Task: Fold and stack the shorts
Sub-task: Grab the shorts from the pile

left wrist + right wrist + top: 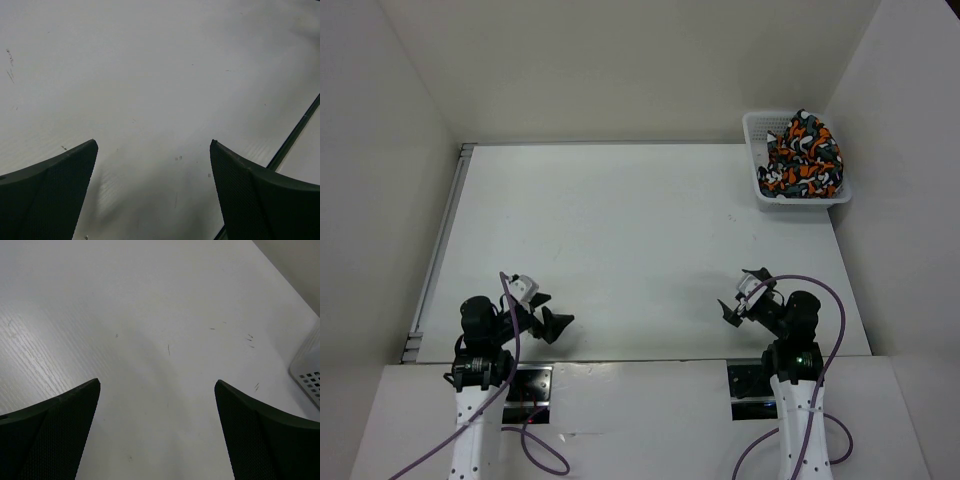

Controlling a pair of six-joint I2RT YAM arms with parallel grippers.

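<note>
1. The step in hand is judged to be the very start: nothing is grasped and no fold is made.
2. The shorts are seen bunched in the white mesh basket at the far right corner of the table. They are heaped above the rim and piled against the right wall. Whether one pair or several is in the heap cannot be told.
3. The next move is judged to call for a long reach to the far right, best made by the right arm, since the left one is well apart from the basket. A pinch is needed at the top of the heap, then a lift clear of the rim, so the cloth can be laid on the open table and spread flat.
4. The left gripper is held low over the near left of the table, just beyond its base. Its jaws are spread wide with nothing held; only bare table is shown between the fingers in the left wrist view.
5. The right gripper is held low at the near right, just beyond its base. Its jaws are also spread wide and empty. A corner of the basket is caught at the right edge of its wrist view, well beyond the fingertips.
6. Possible trouble: cloth snagging on the mesh, or the light basket being dragged along on the lift.
</note>
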